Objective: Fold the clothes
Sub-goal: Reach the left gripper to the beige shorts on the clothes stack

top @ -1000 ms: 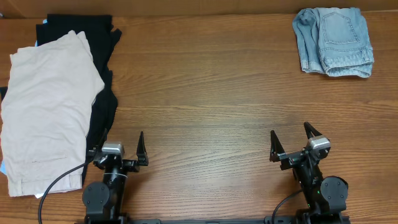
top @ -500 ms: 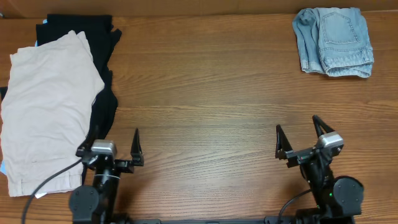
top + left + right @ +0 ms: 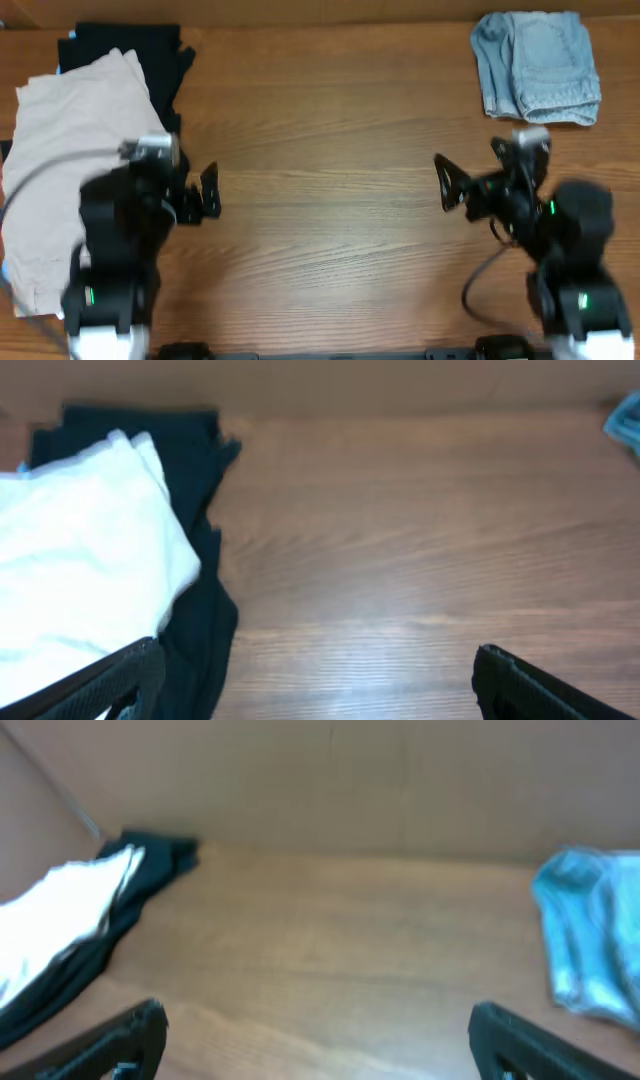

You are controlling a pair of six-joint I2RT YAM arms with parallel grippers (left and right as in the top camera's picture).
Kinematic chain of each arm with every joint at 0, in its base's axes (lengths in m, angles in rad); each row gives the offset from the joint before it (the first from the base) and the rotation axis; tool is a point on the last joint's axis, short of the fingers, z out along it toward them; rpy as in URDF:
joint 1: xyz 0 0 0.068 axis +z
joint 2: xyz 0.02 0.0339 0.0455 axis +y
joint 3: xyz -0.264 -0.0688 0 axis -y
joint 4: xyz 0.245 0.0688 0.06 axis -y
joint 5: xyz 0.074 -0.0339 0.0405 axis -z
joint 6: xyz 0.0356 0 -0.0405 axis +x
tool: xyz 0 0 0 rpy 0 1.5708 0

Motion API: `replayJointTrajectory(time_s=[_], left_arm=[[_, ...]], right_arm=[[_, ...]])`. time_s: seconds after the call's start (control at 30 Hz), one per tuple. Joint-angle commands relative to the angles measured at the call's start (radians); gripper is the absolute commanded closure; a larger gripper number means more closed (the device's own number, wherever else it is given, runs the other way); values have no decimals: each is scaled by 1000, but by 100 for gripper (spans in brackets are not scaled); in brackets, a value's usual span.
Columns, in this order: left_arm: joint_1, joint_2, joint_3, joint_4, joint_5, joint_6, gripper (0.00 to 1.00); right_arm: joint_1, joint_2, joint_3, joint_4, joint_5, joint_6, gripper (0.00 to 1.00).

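Wooden table (image 3: 330, 130), plain brown wall behind. Beige shorts (image 3: 70, 160) at the left edge, lying over black clothes (image 3: 160, 50); denim shorts (image 3: 540, 65) at far right. Left gripper (image 3: 318, 653) and right gripper (image 3: 318, 1011) spread wide, empty. Probably best: pinch only the beige top layer, drag to the bare middle.

Large shorts (image 3: 70, 170) probably atop other garments (image 3: 160, 60), left; denim shorts (image 3: 538, 65) back right
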Motion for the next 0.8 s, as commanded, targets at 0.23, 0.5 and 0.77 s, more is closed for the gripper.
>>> replayJointTrajectory(time_s=[0.23, 0.5, 0.77], left_arm=[[8, 609, 373, -101, -25, 148, 0], [18, 788, 387, -13, -111, 153, 0], [173, 864, 386, 79, -122, 154, 14]], right_arm=[[5, 450, 246, -87, -223, 20, 0], [5, 627, 246, -84, -324, 35, 0], [5, 685, 246, -84, -324, 35, 0]])
